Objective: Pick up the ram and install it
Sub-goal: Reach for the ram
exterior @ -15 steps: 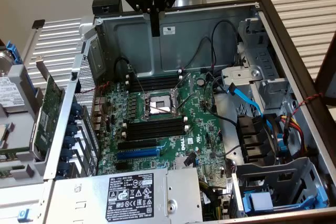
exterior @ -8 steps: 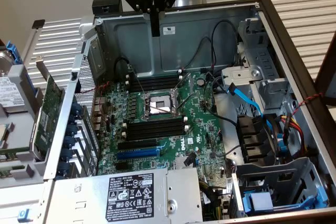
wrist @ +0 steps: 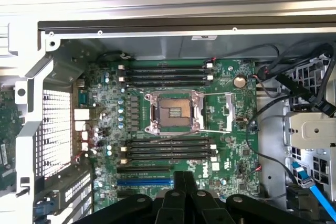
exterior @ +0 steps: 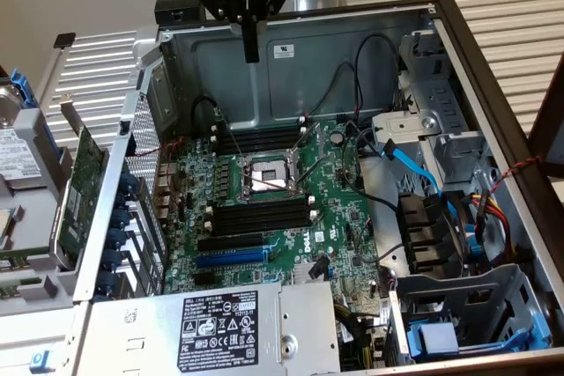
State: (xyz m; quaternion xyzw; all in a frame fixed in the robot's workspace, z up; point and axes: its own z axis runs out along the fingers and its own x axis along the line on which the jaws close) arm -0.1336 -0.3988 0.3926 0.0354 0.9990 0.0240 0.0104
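Observation:
My gripper (exterior: 252,55) hangs high over the back wall of the open computer case (exterior: 352,50), fingers pressed together and shut, with nothing between them. In the wrist view the shut gripper (wrist: 184,176) points down over the green motherboard (wrist: 231,103), near the blue slot (wrist: 144,181). Two banks of long black memory slots with white end clips lie on either side of the processor socket (wrist: 174,111): the far bank (wrist: 165,72) and the near bank (wrist: 168,150). The ram is out of view.
A broad green expansion card (exterior: 84,178) with a bracket stands outside the case on the exterior view's left. Black and blue cables (exterior: 410,165) cross the drive bays on the exterior view's right. The power supply (exterior: 229,328) sits at the front.

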